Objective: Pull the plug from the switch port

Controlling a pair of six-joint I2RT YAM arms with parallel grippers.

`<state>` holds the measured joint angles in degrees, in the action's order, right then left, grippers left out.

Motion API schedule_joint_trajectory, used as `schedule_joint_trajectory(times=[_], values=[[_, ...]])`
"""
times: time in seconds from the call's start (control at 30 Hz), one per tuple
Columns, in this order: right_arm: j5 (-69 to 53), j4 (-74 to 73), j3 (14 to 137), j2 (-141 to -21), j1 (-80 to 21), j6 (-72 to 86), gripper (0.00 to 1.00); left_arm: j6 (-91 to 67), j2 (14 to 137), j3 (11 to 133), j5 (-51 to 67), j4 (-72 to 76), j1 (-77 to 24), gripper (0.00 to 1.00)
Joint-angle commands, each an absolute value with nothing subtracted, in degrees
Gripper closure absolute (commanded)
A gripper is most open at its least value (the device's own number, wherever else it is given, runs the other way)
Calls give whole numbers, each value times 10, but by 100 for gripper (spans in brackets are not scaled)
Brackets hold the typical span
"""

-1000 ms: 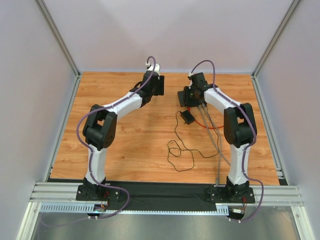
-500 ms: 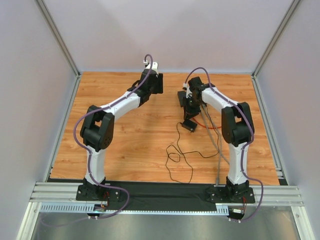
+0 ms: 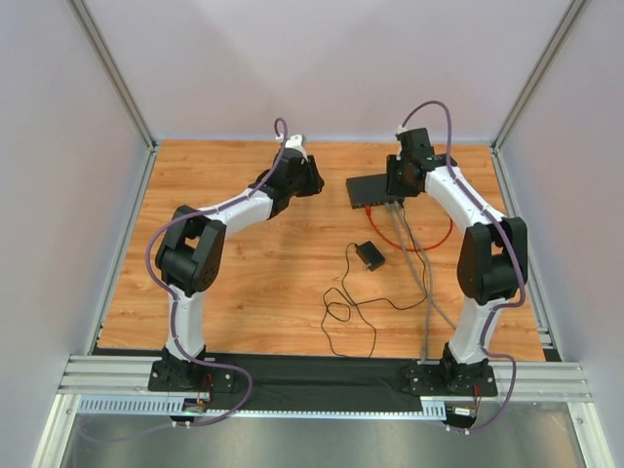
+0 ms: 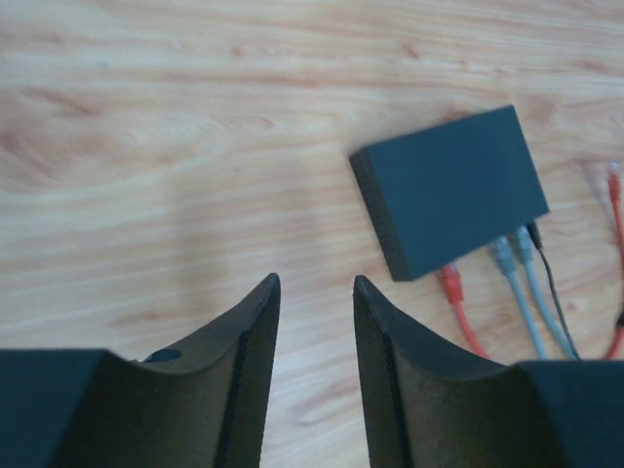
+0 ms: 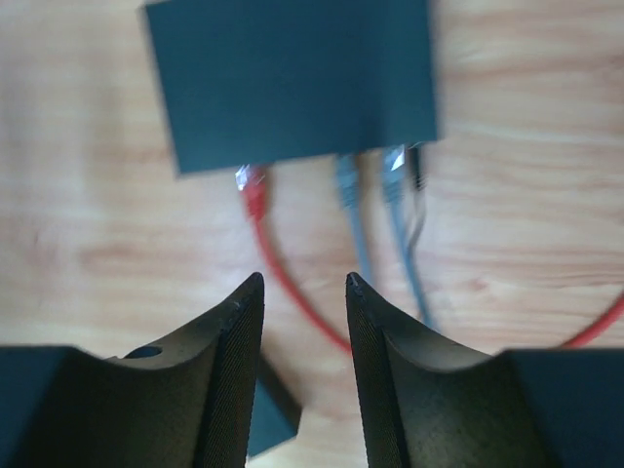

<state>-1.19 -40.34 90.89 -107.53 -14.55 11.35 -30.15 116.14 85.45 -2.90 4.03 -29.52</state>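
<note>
Wooden bench [image 3: 244, 273] first. The left arm [image 3: 244, 205] reaches toward the far middle, and the right arm [image 3: 468, 210] reaches to far right of centre.

The network switch [image 3: 375, 189] lies flat on the bench at far right of centre, under the right wrist, with its port row on the near edge. The small black adapter [image 3: 369, 255] sits nearer you, apart from the switch, and its thin black cord [image 3: 341, 292] loops toward the front.

The red plug [image 5: 253, 190], two grey plugs [image 5: 346, 175] and one thin black lead [image 5: 419, 180] are all seated in the switch.

Left jaws are apart and empty, aimed at bare bench just beside the switch. Right jaws are apart and empty, hanging above the cables just off the port edge.

Step looks like approach, with nothing pulled yet. Next you likely need the left jaws to pin the switch. The right jaws then drop onto one plug body, close, and draw straight out along the port axis. I can't tell which plug is meant.

Versus a second ago, the switch has not moved and still rests flat. The right arm has swung farther back. The adapter has shifted nearer the front, and the left arm has barely moved.
</note>
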Motion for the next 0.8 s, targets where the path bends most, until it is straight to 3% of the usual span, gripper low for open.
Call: schedule_joint_trajectory(times=[0.0, 0.1, 0.2, 0.33, 0.5, 0.77], values=[[57, -324, 932, -1104, -102, 161, 58, -412, 1153, 840, 33, 124, -295, 58], [38, -302, 961, -1133, -72, 168, 58, -417, 1202, 894, 26, 86, -305, 59], [29, -278, 974, -1157, -49, 199, 60, -431, 1259, 970, 18, 17, -309, 73], [19, -237, 952, -1172, -31, 247, 65, -454, 1331, 1068, 7, -69, -315, 74], [10, -223, 962, -1206, -20, 250, 74, -469, 1391, 1155, 16, -137, -317, 83], [-52, -239, 1000, -1281, -6, 266, 93, -490, 1433, 1187, 49, -114, -318, 83]])
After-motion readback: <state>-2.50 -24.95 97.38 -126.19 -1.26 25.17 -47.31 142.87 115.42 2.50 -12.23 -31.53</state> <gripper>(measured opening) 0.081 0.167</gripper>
